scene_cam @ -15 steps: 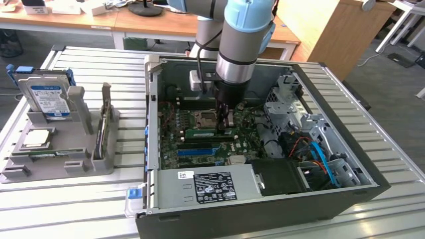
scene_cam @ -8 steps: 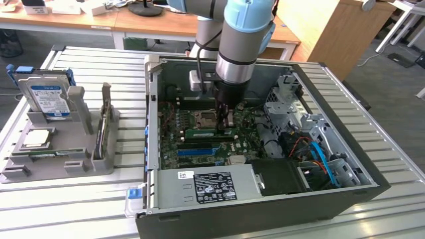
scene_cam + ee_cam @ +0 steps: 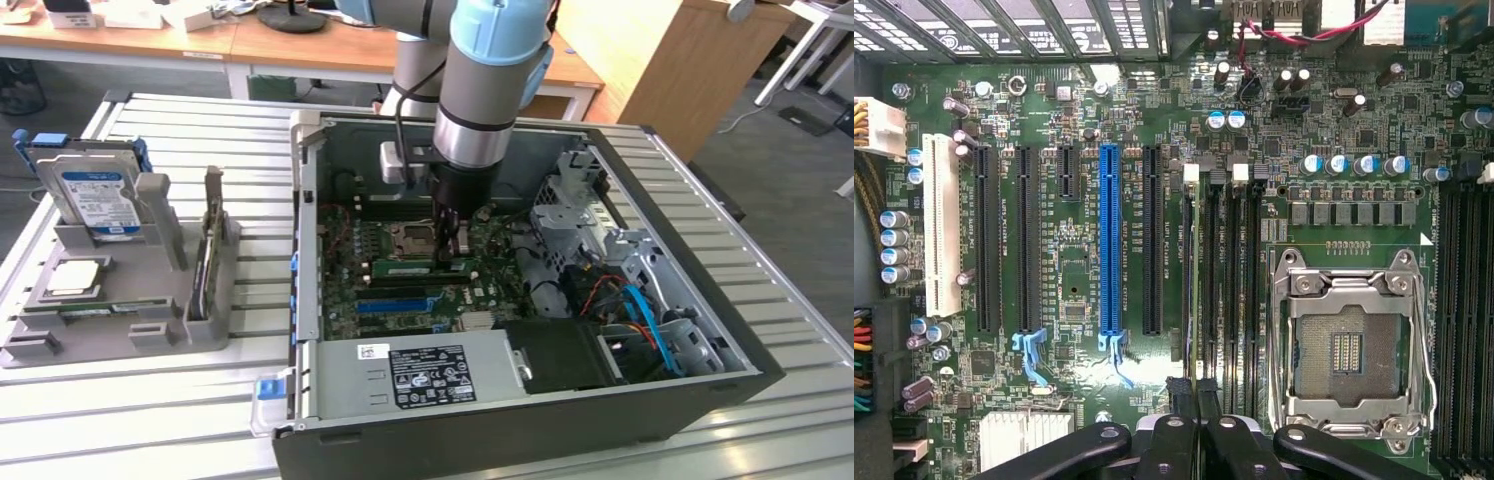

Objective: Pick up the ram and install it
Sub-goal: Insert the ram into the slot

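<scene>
so my work surface here is a white slatted metal table [image 3: 147, 420]. sitting right on it: the open dark PC case [image 3: 534, 435] toward the exterior view's right, and a grey parts holder [image 3: 94, 345] just beside it on the left

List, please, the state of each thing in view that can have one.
computer case: open, insides exposed.
ram: on edge on the motherboard, between the fingers.
gripper: shut on the ram.
CPU socket: empty.
blue expansion slot: empty.
hard drive: upright in the grey holder.
CPU chip: flat in the holder.
</scene>
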### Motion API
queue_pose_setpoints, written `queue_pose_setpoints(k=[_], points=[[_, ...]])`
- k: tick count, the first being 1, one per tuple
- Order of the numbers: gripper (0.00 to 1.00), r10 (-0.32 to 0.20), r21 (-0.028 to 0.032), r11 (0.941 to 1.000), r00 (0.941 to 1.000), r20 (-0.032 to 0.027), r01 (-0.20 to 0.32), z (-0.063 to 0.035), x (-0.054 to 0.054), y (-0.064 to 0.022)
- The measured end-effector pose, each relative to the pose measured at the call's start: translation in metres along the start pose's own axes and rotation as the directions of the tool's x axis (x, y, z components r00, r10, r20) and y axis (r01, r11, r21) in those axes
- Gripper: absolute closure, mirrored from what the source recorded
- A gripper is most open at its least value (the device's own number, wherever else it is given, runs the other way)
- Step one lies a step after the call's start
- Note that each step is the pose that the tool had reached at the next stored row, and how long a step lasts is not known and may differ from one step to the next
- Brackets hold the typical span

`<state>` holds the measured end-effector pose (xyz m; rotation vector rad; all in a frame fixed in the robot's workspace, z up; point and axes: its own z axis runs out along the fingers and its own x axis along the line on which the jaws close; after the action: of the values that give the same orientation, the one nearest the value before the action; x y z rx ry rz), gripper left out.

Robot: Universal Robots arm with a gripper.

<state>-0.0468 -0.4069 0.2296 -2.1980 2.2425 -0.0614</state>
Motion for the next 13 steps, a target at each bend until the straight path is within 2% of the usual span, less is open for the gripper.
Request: queue_pose_setpoints(k=[13], points=[[0.88,0.000,0.0001,1.0000,1.0000,0.0002,0.000,0.0007,-0.0008,-0.0001]])
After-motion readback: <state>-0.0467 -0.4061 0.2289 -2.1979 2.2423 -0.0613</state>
